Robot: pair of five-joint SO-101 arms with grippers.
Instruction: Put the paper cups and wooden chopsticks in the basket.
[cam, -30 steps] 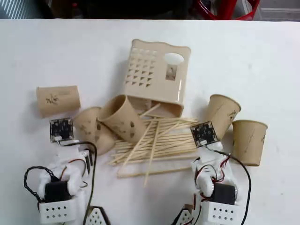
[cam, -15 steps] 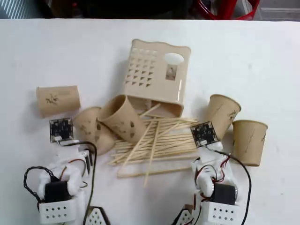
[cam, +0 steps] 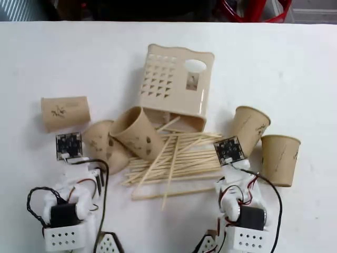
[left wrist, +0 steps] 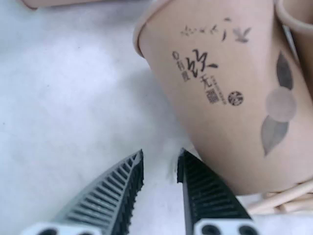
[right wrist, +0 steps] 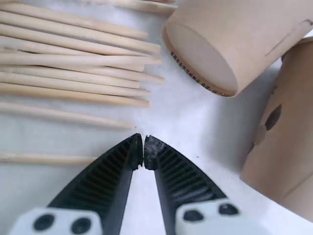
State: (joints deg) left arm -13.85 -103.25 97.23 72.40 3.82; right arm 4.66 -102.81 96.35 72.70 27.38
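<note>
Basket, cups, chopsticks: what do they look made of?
Basket: probably moulded plastic; smooth beige, slight sheen, neat cut-out holes.
Cups: matte tan paper; printed sides, rolled rim.
Chopsticks: bare pale wood, unfinished look; bamboo can't be ruled out.

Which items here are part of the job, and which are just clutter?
Job:
- five paper cups, loose on the table
- wooden chopsticks, in a pile
- basket, lying on its side

Lying about:
- red frame beyond the table's far edge
</note>
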